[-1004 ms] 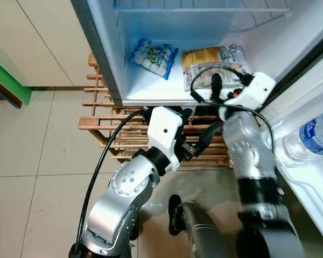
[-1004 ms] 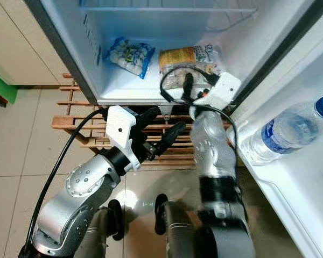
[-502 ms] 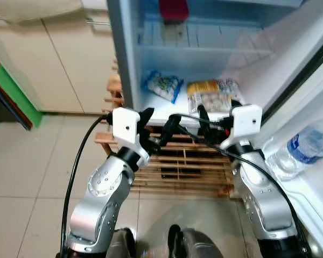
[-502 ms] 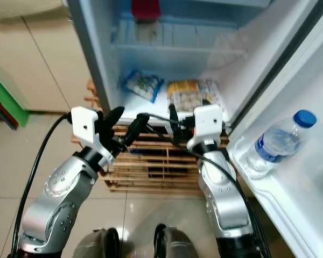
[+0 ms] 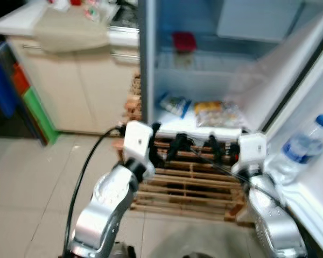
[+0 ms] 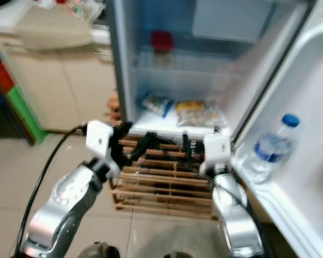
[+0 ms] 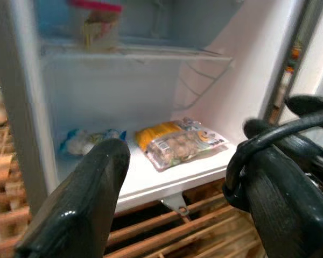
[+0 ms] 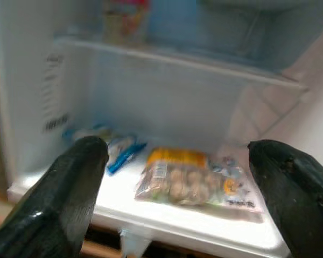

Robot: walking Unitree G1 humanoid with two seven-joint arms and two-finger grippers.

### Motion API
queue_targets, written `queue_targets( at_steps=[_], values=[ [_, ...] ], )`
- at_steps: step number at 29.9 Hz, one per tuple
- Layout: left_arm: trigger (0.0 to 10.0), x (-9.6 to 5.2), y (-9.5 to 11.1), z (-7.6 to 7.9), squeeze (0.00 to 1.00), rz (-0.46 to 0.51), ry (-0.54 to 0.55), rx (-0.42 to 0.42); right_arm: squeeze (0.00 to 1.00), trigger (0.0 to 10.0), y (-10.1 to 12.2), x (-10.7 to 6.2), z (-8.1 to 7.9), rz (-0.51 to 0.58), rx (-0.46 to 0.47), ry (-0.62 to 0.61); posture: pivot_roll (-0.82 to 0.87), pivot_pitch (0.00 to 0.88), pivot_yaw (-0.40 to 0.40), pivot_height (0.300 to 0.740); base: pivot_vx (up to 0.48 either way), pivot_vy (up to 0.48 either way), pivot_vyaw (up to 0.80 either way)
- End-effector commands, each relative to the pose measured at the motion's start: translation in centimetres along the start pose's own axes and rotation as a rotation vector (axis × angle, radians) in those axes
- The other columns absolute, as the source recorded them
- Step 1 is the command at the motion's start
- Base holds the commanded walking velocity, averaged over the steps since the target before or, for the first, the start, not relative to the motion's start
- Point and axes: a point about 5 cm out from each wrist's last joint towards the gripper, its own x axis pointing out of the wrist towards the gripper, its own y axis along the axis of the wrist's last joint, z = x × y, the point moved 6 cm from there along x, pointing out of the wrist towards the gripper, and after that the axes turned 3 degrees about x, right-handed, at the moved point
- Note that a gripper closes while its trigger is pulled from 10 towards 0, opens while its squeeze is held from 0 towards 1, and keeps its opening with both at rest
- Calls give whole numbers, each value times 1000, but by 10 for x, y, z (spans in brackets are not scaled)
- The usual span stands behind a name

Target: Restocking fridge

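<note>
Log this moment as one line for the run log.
fridge open | two food packs on bottom shelf | bottle in door | both hands open, empty

Head views look down at the open fridge (image 5: 204, 70); both wrist views face its shelves closely.

Two packets (image 5: 175, 104) (image 5: 218, 113) lie side by side on the fridge floor (image 5: 204, 129), centre frame. A bottle (image 5: 304, 145) stands in the door shelf (image 5: 312, 185) at right; a pallet (image 5: 188, 180) lies below.

The pallet (image 5: 188, 183) is bare slatted wood; the fridge (image 5: 290, 80) walls are smooth glossy plastic; the floor (image 5: 27, 204) is shiny tile.
</note>
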Motion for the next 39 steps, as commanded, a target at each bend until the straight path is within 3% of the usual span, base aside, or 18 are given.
queue_targets(
  at_steps=[1, 2, 5, 9, 11, 12, 15, 19, 21, 27, 30, 33, 34, 35, 36, 39],
  values=[
    [10000, 7, 4, -2, 0, -6, -18, -5, 0, 10000, 4, 11, 1, 26, -3, -20, -95, 0, -6, 736, 0, 0, 0],
    [10000, 15, 11, 6, 0, 4, -63, -11, 0, 10000, 9, 22, -9, 48, -17, 5, -101, 0, -1, 736, 0, 0, 0],
    [10000, 19, 16, 12, 0, -10, -128, -14, 0, 10000, 18, 36, -15, 72, -8, 3, -95, 2, 9, 736, 0, 0, 0],
    [10000, 10, 17, 18, 0, -57, -219, -104, 0, 10000, 30, 50, -22, 108, 12, 0, -91, 16, 19, 736, 0, 0, 0],
    [10000, 8, 16, 20, 0, -70, -239, -138, 0, 10000, 29, 51, -22, 107, 13, -1, -87, 17, 19, 736, 0, 0, 0],
    [10000, 1, 16, 26, 0, -87, -298, -178, 0, 10000, 24, 52, -23, 97, 19, 0, -79, 23, 18, 736, 0, 0, 0],
    [10000, -8, 16, 24, 0, -122, -328, -198, 0, 10000, 13, 53, -22, 72, 12, -1, -74, 31, 17, 736, 0, 0, 0],
    [10000, -25, 25, 0, 0, -118, -245, -161, 0, 10000, 4, 51, -19, 53, -4, 0, -61, 36, 11, 736, 0, 0, 0],
    [10000, -37, 33, -10, 0, -92, -197, -147, 0, 10000, 0, 47, -10, 42, -10, -17, -40, 45, -1, 736, 0, 0, 0],
    [10000, -64, 57, -9, 0, -3, -183, -165, 0, 10000, -18, 31, 14, -5, -35, -57, -14, 61, -33, 736, 0, 0, 0],
    [10000, -76, 64, -16, 0, 40, -135, -170, 0, 10000, -22, 18, 35, -18, -18, -116, -8, 63, -51, 736, 0, 0, 0],
    [10000, -76, 53, -38, 0, 39, 38, -145, 0, 10000, -17, 3, 47, -7, 24, -150, -13, 61, -54, 736, 0, 0, 0],
    [10000, -76, 53, -38, 0, 39, 38, -145, 0, 10000, -17, 3, 47, -7, 24, -150, -13, 61, -54, 736, 0, 0, 0],
    [10000, -72, 33, -49, 0, 10, 169, -148, 0, 10000, -15, -11, 53, 3, 56, -165, -35, 52, -48, 736, 0, 0, 0],
    [10000, -71, 25, -52, 0, -6, 208, -148, 0, 10000, -15, -15, 54, 2, 66, -167, -40, 48, -45, 736, 0, 0, 0],
    [10000, -67, -5, -80, 0, -99, 406, -21, 0, 10000, -19, -19, 55, 4, 79, -174, -49, 0, -7, 736, 0, 0, 0]
  ],
)
